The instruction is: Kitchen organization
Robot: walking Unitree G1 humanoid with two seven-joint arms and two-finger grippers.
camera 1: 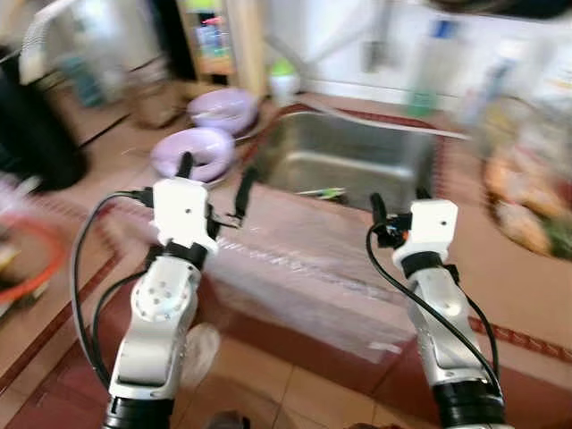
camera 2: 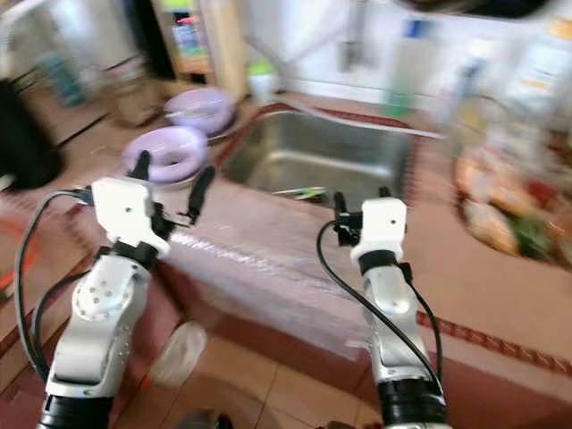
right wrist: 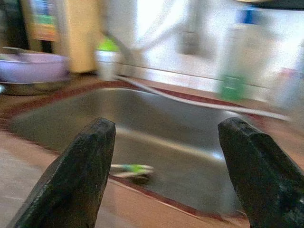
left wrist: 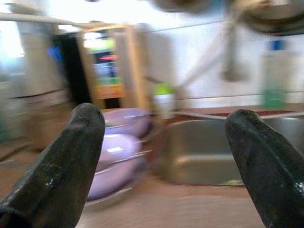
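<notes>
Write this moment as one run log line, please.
view: blurred | left gripper: open, raised before purple bowls | right gripper: open, facing sink | holding: nothing

Two lilac bowls (camera 1: 195, 152) on brown counter, just left of steel sink (camera 1: 357, 156), blurred

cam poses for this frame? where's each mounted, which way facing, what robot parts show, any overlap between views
Left eye, right eye: head stereo pair, facing forward and down at the steel sink and two lilac bowls; both silver arms show, left gripper and right gripper raised over the reddish counter.
Left wrist: looks along its open black fingers at bowls and sink.
Right wrist: looks along its open black fingers into the sink, at a green-and-white item.
Shared: all four hold the sink; all blurred.
</notes>
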